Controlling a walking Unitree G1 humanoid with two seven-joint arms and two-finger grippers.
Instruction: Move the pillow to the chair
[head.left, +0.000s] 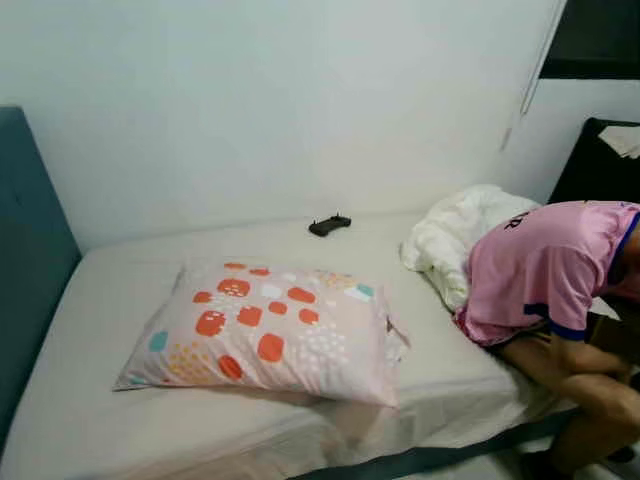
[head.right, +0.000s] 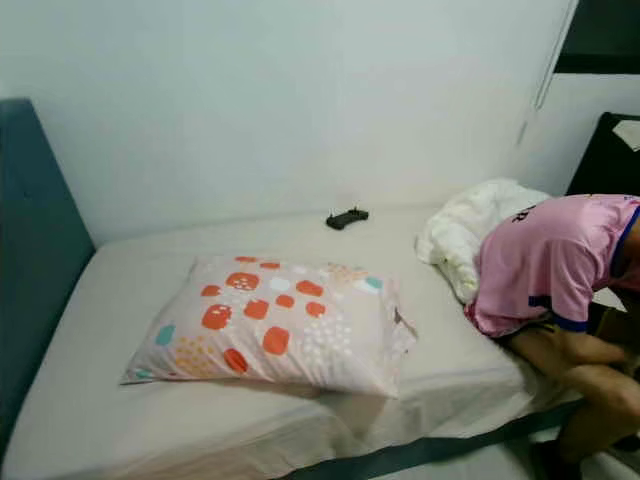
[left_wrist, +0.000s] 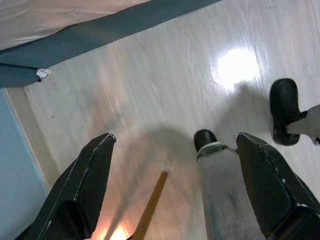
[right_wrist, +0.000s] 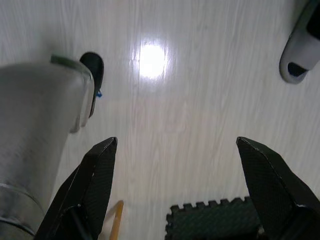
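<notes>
Presently at the approach stage; nothing grasped as yet.

Left arm idle at the side: left claw (left_wrist: 175, 195) released, fingers spread wide, aimed down at the pale wood floor (left_wrist: 165, 90) beside the teal bed base (left_wrist: 100, 30). Robot's own silver leg and black foot visible between the fingers.

Pillow (head.left: 265, 330) found lying flat on the bed (head.left: 90, 400), toward the near edge, patterned with orange, white and teal patches on pale pink. Long axis set roughly along the near edge of the bed, running left to right; open end of the case, with a loose flap, pointing right toward the seated person (head.left: 550, 270). Near right corner resting close to the mattress edge.

Small black controller (head.left: 329, 225) noted well behind the pillow, by the wall. White bedding (head.left: 450, 235) bunched beside the person at the right end.

Right arm likewise idle: right claw (right_wrist: 175, 192) released, fingers well apart, over bare floor with a dark foam mat (right_wrist: 210, 217) below and a slipper (right_wrist: 300, 55) off to one side.

Recommended handling: step up square to the near edge, raise both arms, take the pillow at its two short ends so the soft body does not fold or sag. Keep clear of the person on the right. Chair not identified with certainty.
</notes>
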